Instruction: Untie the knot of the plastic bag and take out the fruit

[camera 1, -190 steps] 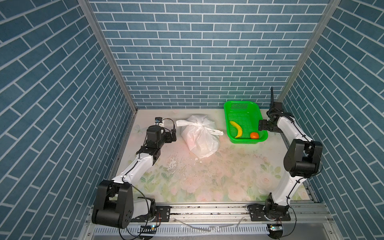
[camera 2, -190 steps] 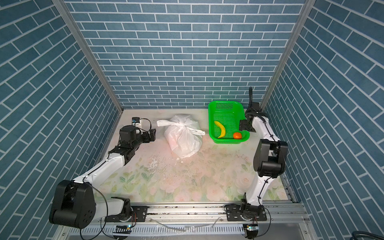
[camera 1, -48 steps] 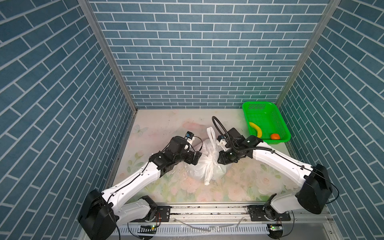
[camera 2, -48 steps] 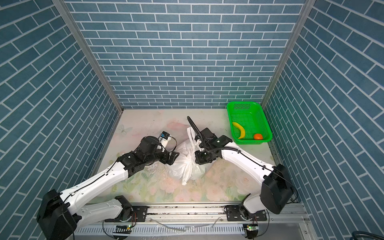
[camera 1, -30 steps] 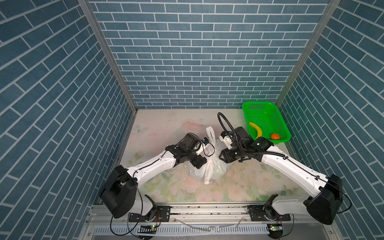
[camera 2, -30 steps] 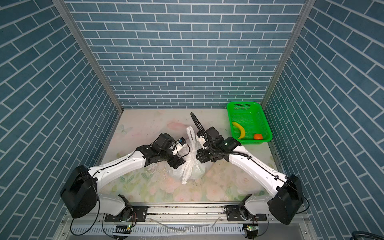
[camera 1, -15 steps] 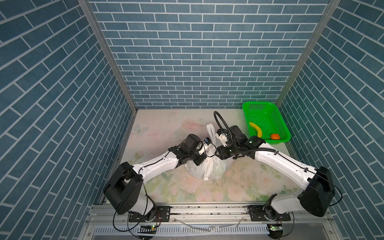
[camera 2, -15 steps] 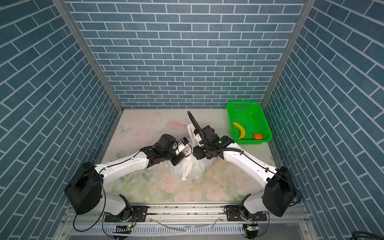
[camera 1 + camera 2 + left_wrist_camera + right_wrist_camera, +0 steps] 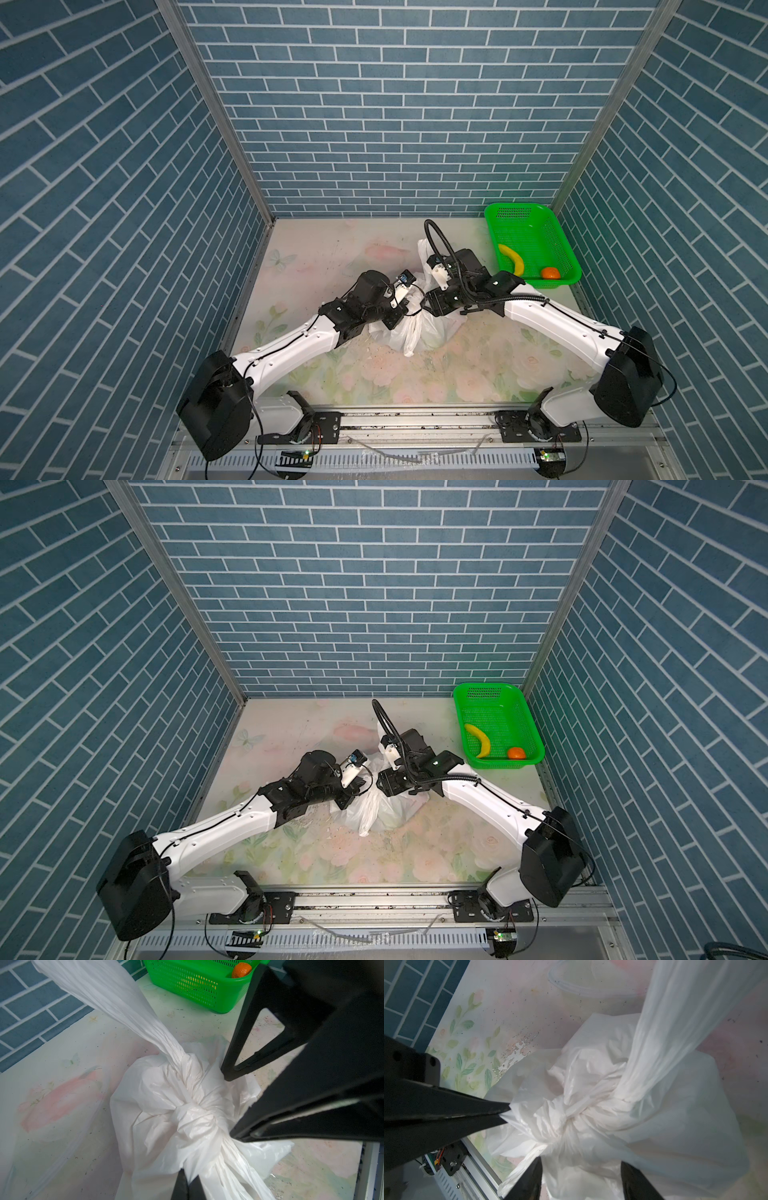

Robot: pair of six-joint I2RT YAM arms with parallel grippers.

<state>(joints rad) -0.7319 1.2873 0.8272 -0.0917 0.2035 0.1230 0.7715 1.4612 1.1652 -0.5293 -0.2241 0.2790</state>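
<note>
Two pincers are facing each other across the knot [image 9: 197,1120], which is sitting on top of the plastic bag [image 9: 417,330] near the middle of the worktop [image 9: 332,257]. The left pincer [image 9: 508,1111] is pinching fully shut on a fold of the plastic bag right beside the knot, probably anchoring it so the tie can be tugged loose. The right pincer [image 9: 580,1162] is standing partly open, its fingers [image 9: 529,1178] straddling the bunched plastic on the knot's other side and gripping nothing that I can make out. One handle strip [image 9: 116,1001] is rising from the knot; what is propping it is not showing. No fruit is showing through the bag. A green basket [image 9: 517,205] is waiting in the far right corner with a banana [image 9: 513,259] and an orange [image 9: 550,273], likely as the drop-off.
</note>
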